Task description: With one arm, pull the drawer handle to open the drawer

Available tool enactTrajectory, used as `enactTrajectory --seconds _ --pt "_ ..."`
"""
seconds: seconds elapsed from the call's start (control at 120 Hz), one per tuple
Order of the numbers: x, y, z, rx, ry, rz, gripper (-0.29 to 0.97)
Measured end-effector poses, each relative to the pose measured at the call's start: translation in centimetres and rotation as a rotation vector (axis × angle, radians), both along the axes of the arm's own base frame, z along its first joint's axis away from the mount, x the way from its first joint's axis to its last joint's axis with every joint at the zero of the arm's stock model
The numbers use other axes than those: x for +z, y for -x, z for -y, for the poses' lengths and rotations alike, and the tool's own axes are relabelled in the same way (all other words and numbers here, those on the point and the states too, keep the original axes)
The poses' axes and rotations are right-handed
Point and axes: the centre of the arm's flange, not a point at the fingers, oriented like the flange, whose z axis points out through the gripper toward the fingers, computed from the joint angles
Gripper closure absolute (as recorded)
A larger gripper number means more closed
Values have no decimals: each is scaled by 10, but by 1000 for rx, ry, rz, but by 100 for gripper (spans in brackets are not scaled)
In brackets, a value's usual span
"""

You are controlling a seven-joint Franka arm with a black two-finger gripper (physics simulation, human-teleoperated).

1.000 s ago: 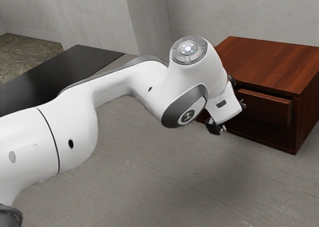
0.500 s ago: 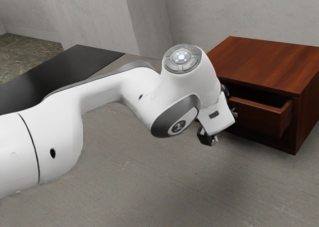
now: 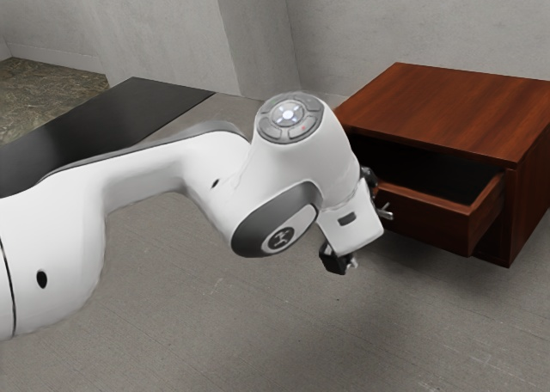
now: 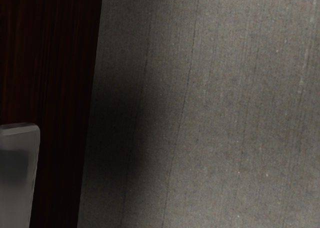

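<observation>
A dark red wooden cabinet [image 3: 447, 108] stands on the floor at the exterior view's right. Its drawer [image 3: 425, 220] is pulled partly out, leaving a dark opening above it. My gripper [image 3: 376, 201] is at the drawer's front, mostly hidden behind my white hand, and is open at the small metal drawer handle [image 3: 384, 210]. In the wrist view the drawer's dark wood front [image 4: 50, 88] is right by the hand, with one of my grey blurred gripper fingers [image 4: 17, 178] at the edge.
Grey floor [image 3: 344, 323] spreads in front of the cabinet. A black platform [image 3: 103, 125] lies behind my arm at the exterior view's left. Grey walls [image 3: 387, 22] close the back.
My hand has drawn back toward the exterior view's left and slightly down. The drawer came with it, from nearly closed to well out of the cabinet.
</observation>
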Motion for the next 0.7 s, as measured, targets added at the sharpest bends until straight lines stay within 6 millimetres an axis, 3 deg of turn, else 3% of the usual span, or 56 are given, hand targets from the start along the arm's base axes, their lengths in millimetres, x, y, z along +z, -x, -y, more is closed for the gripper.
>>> enactTrajectory --seconds 0.225,0.533,0.7 --pt "-1 12 -2 -6 20 -16 0" --pt "-1 30 -25 4 76 -45 -1" --pt "13 34 -26 -4 96 -34 2"
